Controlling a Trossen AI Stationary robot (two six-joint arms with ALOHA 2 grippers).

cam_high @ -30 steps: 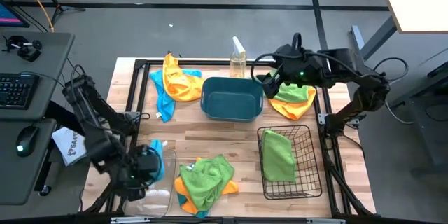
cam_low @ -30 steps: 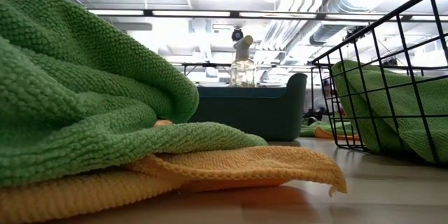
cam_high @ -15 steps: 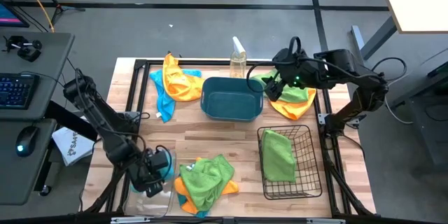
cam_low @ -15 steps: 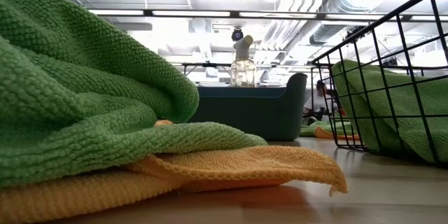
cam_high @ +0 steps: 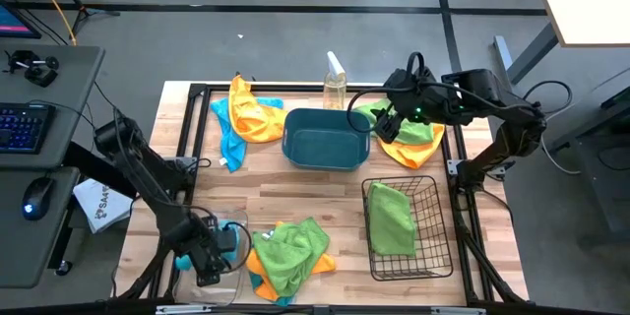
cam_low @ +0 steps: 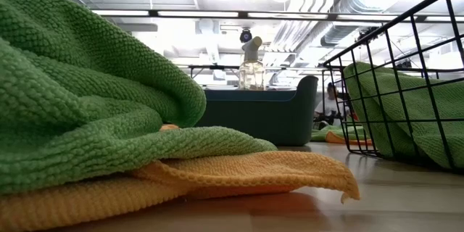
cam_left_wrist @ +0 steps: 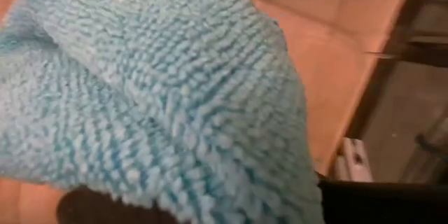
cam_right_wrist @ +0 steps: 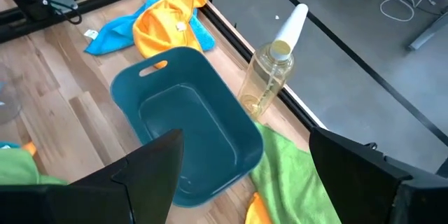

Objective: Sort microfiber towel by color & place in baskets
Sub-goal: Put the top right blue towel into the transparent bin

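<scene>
Since the earlier frames the left gripper [cam_high: 212,256] has come down at the lower left of the high view, over the clear bin [cam_high: 233,278], carrying a blue towel [cam_high: 228,236] that it grips; the left wrist view is filled with that towel's looped, knobbly pile [cam_left_wrist: 161,91]. The right gripper [cam_high: 387,123] has barely shifted and hovers at the upper right, above a green towel [cam_high: 418,130] lying on an orange one [cam_high: 406,153]; its jaws stand wide apart, empty.

At upper centre the teal tub [cam_high: 326,139], a smooth rounded plastic shape with its long axis across the frame, holds nothing visible. A clear spray bottle [cam_high: 335,84] stands just behind it, nozzle pointing to the upper left. The black wire basket [cam_high: 433,246], at lower right with its long axis running top to bottom, holds one green towel [cam_high: 391,219] lying lengthwise. A rumpled green-on-orange pile [cam_high: 287,254] lies at lower centre. Orange and blue towels [cam_high: 246,118] lie bunched at upper left, on the wooden table [cam_high: 295,192].
</scene>
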